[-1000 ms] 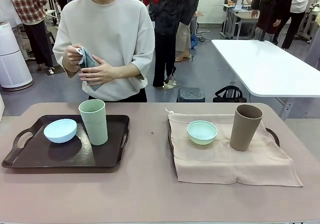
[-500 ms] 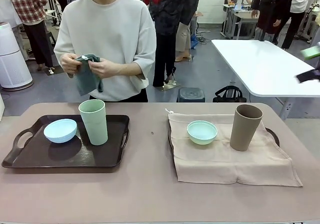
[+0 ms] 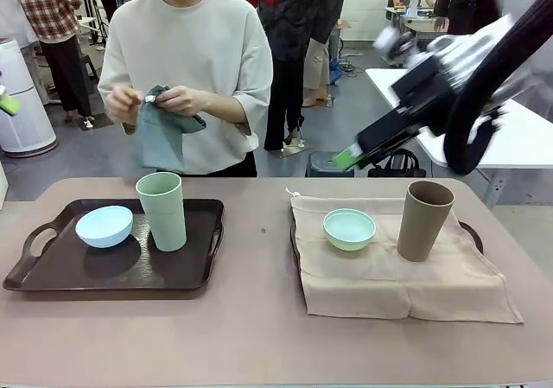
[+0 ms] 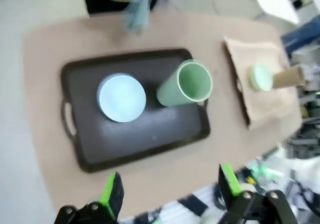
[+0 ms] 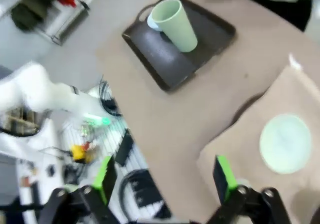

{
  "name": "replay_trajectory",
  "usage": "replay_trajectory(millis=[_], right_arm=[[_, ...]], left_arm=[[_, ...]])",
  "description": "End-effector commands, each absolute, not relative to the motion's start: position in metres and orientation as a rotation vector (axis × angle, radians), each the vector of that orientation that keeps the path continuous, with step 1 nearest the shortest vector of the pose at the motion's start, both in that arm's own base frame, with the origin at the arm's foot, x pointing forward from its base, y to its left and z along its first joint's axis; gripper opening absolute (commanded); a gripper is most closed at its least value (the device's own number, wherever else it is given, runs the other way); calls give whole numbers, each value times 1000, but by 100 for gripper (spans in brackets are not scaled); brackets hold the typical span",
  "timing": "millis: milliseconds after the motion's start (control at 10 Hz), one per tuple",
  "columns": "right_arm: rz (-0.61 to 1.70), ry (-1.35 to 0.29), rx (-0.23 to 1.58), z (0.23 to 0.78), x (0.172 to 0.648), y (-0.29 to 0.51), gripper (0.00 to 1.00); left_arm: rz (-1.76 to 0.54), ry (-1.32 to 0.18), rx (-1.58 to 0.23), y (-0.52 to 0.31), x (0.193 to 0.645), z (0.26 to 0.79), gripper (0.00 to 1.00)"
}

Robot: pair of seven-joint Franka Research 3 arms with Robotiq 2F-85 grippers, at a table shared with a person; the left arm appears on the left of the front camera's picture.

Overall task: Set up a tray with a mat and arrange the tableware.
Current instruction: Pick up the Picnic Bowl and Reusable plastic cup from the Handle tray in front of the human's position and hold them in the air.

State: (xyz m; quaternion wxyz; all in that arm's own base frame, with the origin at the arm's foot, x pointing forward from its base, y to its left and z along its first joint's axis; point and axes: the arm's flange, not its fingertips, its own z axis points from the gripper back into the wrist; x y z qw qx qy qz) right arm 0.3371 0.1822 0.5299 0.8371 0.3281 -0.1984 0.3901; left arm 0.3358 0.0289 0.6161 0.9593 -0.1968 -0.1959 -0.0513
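A dark tray [image 3: 104, 271] on the left carries a pale blue bowl [image 3: 104, 225] and a pale green cup [image 3: 162, 211]. On the right, a beige mat [image 3: 389, 280] covers a second tray [image 3: 472, 233] and bears a mint bowl [image 3: 350, 229] and a brown cup [image 3: 423, 220]. My right gripper [image 3: 350, 157] hangs blurred above that mat, open and holding nothing. My left gripper [image 4: 170, 189] is open high over the left tray [image 4: 130, 139], looking down on bowl [image 4: 121, 97] and cup [image 4: 187, 83]. From the right gripper [image 5: 165, 176], the mint bowl [image 5: 285, 143] and green cup [image 5: 175, 18] lie far below.
At the far side a person stands holding a dark teal cloth [image 3: 160, 137] in both hands above the table's back edge. Bare table lies between the two trays and along the front. A white table [image 3: 467, 120] stands behind on the right.
My right arm has swung in from the right edge to above the right tray. A green pad of my left gripper has appeared at the left edge. The person has unfolded the cloth.
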Motion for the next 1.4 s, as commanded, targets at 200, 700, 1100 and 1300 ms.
replay_trajectory(millis=[200, 700, 1100, 1300], right_arm=[[982, -682, 606, 443, 359, 246, 100], [950, -651, 592, 443, 356, 244, 100], [959, -652, 623, 445, 358, 246, 100], [1215, -804, 570, 436, 355, 272, 100]], left_arm=[[-85, -406, -165, -14, 323, 594, 100], [-95, -381, -168, -14, 328, 590, 100], [-100, -376, -190, -10, 329, 589, 100], [-210, -356, -46, -39, 347, 561, 100]])
